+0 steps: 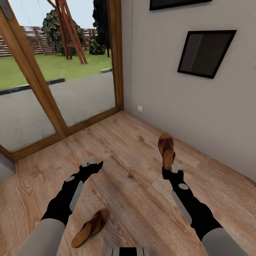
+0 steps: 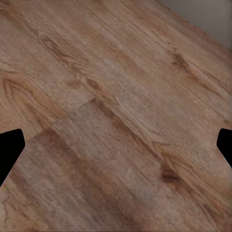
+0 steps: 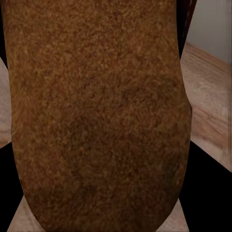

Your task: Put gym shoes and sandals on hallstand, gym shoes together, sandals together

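Note:
One dark brown sandal (image 1: 166, 149) with a woven strap is held up off the corridor floor (image 1: 131, 170), its heel end in my right gripper (image 1: 166, 171), which is shut on it. The right wrist view is close on that sandal's tan-brown insole (image 3: 96, 116). The second sandal (image 1: 89, 227) lies on the floor near my base, below my left arm. My left gripper (image 1: 93, 166) hovers open over bare planks, and its dark fingertips (image 2: 9, 150) show at the edges of the left wrist view. The gym shoes and the hallstand are out of view.
A wood-framed glass door (image 1: 60, 89) to a garden stands ahead on the left. A grey wall (image 1: 185, 99) with two dark framed pictures (image 1: 206, 53) runs along the right. Open wood floor lies between door, wall and me.

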